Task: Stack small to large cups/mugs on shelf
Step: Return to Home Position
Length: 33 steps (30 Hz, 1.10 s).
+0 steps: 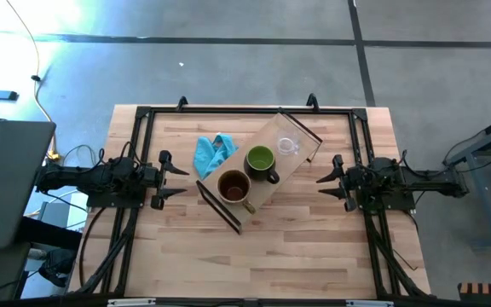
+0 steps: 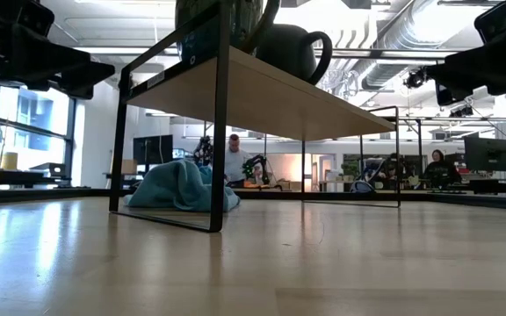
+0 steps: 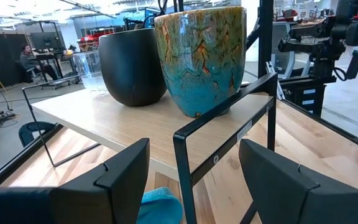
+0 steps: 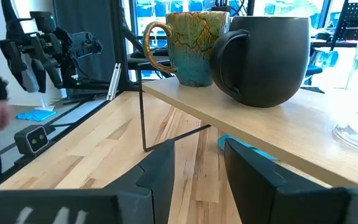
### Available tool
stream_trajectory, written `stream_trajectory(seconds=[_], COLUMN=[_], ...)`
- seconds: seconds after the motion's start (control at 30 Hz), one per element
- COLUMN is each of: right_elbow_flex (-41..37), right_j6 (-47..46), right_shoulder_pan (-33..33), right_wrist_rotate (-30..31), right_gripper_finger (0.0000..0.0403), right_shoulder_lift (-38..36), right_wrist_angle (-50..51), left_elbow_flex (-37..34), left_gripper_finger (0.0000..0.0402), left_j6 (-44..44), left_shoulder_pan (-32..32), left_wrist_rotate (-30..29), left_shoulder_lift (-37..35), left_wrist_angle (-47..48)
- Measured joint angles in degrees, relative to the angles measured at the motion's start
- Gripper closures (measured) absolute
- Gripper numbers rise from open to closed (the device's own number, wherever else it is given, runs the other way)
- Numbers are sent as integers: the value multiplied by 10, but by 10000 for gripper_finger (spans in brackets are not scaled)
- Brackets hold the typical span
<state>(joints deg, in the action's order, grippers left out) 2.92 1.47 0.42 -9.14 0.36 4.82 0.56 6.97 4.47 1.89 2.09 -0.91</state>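
Observation:
The shelf (image 1: 267, 170) stands slantwise mid-table on its black end frames. Three cups stand on its board in a row. The brown mug (image 1: 233, 186), glazed teal and brown outside (image 3: 201, 56), is at the near-left end. The dark mug with a green inside (image 1: 261, 160) is in the middle. The clear glass cup (image 1: 288, 147) is at the far-right end. My left gripper (image 1: 173, 179) hovers open at the table's left and points level at the shelf. My right gripper (image 1: 326, 179) does the same from the right. Neither has anything between its fingers.
A crumpled blue cloth (image 1: 213, 152) lies on the table at the shelf's far-left side, partly under the board (image 2: 178, 186). Black rails (image 1: 245, 109) frame the tabletop. Bare wood stretches along the near half of the table (image 1: 254, 256). People sit at desks in the room behind.

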Motion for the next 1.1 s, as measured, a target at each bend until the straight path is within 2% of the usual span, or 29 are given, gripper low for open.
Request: stream_trajectory(seconds=[1.1], right_elbow_flex=[0], right_j6=[-15], right_shoulder_pan=[0], right_wrist_rotate=[0], right_gripper_finger=[272], right_shoulder_lift=[0], right_wrist_angle=[0], left_elbow_flex=[0], left_gripper_finger=[165], left_j6=[0], left_shoulder_pan=[0], left_wrist_rotate=[0], left_shoulder_lift=[0], left_wrist_angle=[0])
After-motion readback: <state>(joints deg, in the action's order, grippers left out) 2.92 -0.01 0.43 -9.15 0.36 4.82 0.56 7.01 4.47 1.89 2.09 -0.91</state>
